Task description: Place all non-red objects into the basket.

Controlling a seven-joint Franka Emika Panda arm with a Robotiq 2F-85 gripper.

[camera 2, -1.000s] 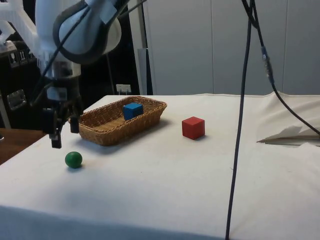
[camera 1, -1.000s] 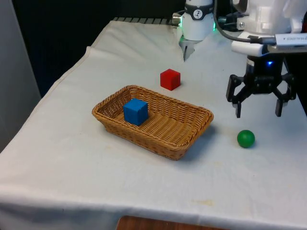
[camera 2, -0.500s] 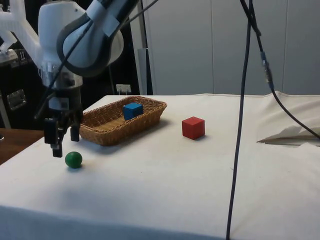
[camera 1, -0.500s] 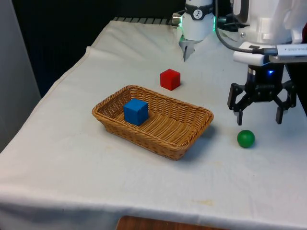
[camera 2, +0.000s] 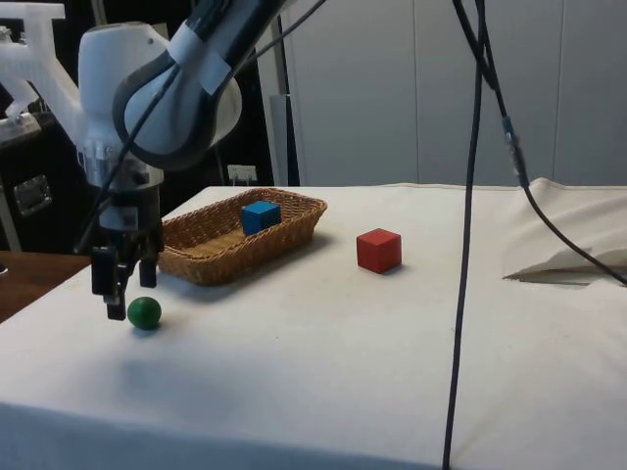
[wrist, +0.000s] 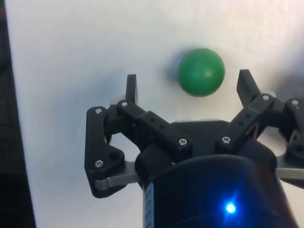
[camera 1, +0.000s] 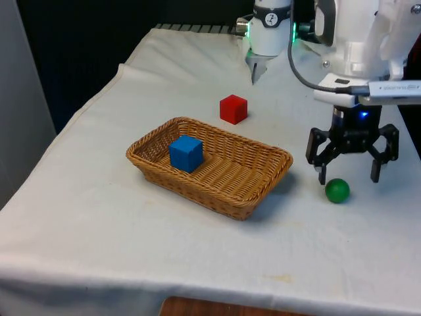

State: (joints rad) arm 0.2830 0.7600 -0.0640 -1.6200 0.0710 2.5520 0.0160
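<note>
A green ball (camera 1: 337, 190) lies on the white cloth, to the front view's right of the wicker basket (camera 1: 197, 189). My gripper (camera 1: 348, 178) hangs open just over the ball, its fingertips about level with the ball's top. Seen from the wrist, the ball (wrist: 201, 71) sits between the two fingers, nearer one of them, and touches neither. From the side, the gripper (camera 2: 116, 311) is low beside the ball (camera 2: 144, 312). A blue cube (camera 1: 186, 153) rests inside the basket (camera 2: 225, 259). Beyond the basket, a red cube (camera 1: 233, 108) stands on the cloth.
The basket's near corner is a short way from the ball, toward the front view's left. The table's edge (camera 2: 59, 294) runs close by the gripper in the side view. A hanging black cable (camera 2: 465, 245) crosses the side view.
The gripper has come down towards the green ball and shifted slightly to the front view's left, staying open. Ball, cubes and basket have not moved.
</note>
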